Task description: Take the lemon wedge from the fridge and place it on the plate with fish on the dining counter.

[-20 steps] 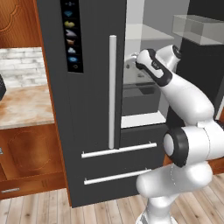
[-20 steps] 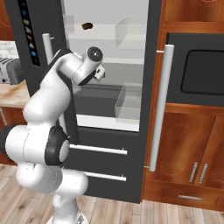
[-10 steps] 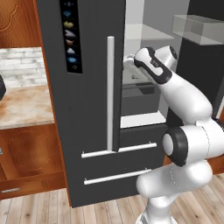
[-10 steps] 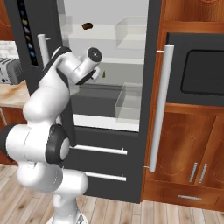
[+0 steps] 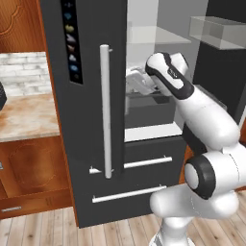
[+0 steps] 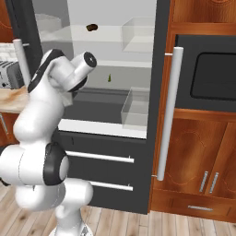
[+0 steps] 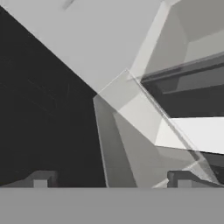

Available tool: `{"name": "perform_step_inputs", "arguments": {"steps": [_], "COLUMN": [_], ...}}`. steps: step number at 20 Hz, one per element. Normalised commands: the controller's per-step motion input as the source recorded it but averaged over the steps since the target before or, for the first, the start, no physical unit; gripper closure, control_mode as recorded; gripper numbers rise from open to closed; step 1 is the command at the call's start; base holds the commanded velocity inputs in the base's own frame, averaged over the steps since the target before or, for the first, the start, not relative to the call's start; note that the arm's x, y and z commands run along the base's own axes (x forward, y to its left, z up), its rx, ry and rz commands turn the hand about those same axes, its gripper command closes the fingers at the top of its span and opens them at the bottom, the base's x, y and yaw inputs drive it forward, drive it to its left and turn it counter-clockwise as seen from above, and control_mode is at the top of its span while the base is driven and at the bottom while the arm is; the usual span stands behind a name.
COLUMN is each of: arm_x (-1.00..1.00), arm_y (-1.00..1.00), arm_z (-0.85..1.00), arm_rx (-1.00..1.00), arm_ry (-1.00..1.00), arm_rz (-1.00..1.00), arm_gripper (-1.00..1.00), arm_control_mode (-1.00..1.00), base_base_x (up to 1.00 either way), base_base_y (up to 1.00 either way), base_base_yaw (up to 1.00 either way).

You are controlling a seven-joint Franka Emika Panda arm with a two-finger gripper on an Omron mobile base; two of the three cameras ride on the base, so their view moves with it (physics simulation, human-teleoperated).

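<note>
No brand name or readable writing is seen anywhere; the only markings are a vertical column of small coloured icons on a black panel (image 5: 71, 45) at the upper left of the left base view, set into the partly open door of the fridge (image 5: 91, 144). A long silver bar handle (image 5: 105, 110) is mounted beside that panel, and two drawer handles are seen low on the fridge front.

In the right base view the fridge is shown open, its pale grey interior occupying the upper centre of the frame. The lemon wedge (image 6: 109, 78) is seen as a tiny olive speck on a middle shelf, just right of the arm's wrist. A dark brown round item (image 6: 91, 27) lies on the shelf above, near the top of the frame. A clear bin (image 6: 136, 108) stands at centre right.

The gripper (image 7: 111, 180) is seen at the bottom of the hand view with its fingertips (image 7: 40, 179) set wide apart and nothing between them; it is aimed into the fridge interior.

A stone-topped counter (image 5: 26, 120) with a tiled backsplash lies at the left of the left base view. Reddish wood cabinets (image 6: 198, 156) and a dark built-in oven (image 6: 209, 76) fill the right of the right base view. The floor (image 6: 138, 226) is pale wood planking.
</note>
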Motion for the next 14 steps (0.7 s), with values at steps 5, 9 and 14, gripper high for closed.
{"name": "perform_step_inputs", "arguments": {"steps": [5, 9, 14], "arm_x": [-0.93, -0.94, -0.55], "arm_y": [1.0, 1.0, 1.0], "arm_z": [0.0, 0.0, -0.17], "arm_rx": [0.03, 0.07, 0.12], "arm_ry": [-0.09, -0.14, -0.12], "arm_rz": [0.24, 0.18, 0.06], "arm_gripper": [-1.0, -1.0, -1.0], "arm_control_mode": [-1.0, -1.0, -1.0], "base_base_x": [0.0, 0.0, 0.0], "base_base_y": [0.0, 0.0, 0.0], "base_base_yaw": [0.0, 0.0, 0.0]}}
